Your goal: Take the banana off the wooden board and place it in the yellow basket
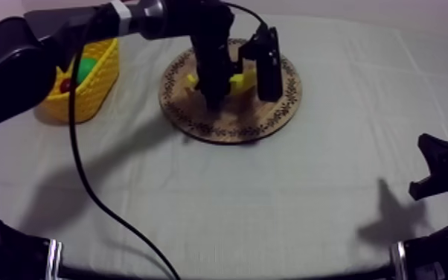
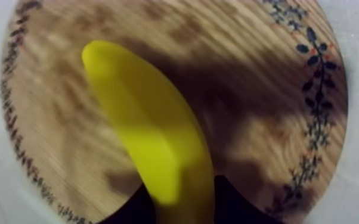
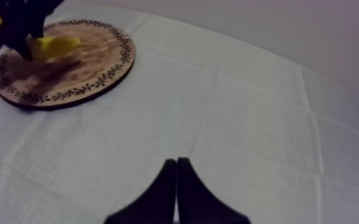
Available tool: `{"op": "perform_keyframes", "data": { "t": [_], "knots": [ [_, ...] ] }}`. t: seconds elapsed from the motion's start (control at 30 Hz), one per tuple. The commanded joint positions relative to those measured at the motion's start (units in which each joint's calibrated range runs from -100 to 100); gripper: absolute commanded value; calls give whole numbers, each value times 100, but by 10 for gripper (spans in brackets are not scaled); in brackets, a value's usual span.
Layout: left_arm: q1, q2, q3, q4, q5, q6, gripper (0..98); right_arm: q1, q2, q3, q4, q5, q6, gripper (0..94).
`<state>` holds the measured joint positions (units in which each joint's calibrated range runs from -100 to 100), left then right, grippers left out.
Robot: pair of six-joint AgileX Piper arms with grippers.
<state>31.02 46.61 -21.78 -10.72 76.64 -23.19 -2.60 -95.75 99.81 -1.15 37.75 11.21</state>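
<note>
The banana (image 2: 152,137) is on the board (image 2: 259,89). It is gripped between the two fingers (image 2: 232,202) of the left claw (image 1: 213,95), which are closed against its sides. Whether it rests on the wood or hangs clear of it cannot be told. As a toy it is judged light, stiff and smooth-skinned, so swivelling in a pinch is to be expected. A hold across the thick middle would be steadier than one toward a tapering end. The basket (image 1: 85,86) stands near the board. The right claw (image 3: 177,179) is closed on nothing, low over the bench (image 3: 265,119).
</note>
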Motion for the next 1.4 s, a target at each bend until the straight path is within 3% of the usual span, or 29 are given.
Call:
{"op": "perform_keyframes", "data": {
  "t": [0.0,0.5,0.77,0.97,1.13,1.37],
  "knots": [
    [-48,-314,42,21,36,27,354,0,0,-3,0,-1,0,3],
    [-729,-2779,1116,7,829,181,368,0,0,-3,0,-1,0,3],
    [-1067,-4058,2109,269,1740,305,364,0,0,-3,0,-1,0,3],
    [-1311,-4880,2996,369,2015,494,377,0,0,-3,0,-1,0,3],
    [-1520,-5235,3229,319,2074,741,365,0,0,-3,0,-1,0,3],
    [-1874,-5058,2774,18,2067,1121,357,0,0,-3,0,-1,0,3]
  ]
}}
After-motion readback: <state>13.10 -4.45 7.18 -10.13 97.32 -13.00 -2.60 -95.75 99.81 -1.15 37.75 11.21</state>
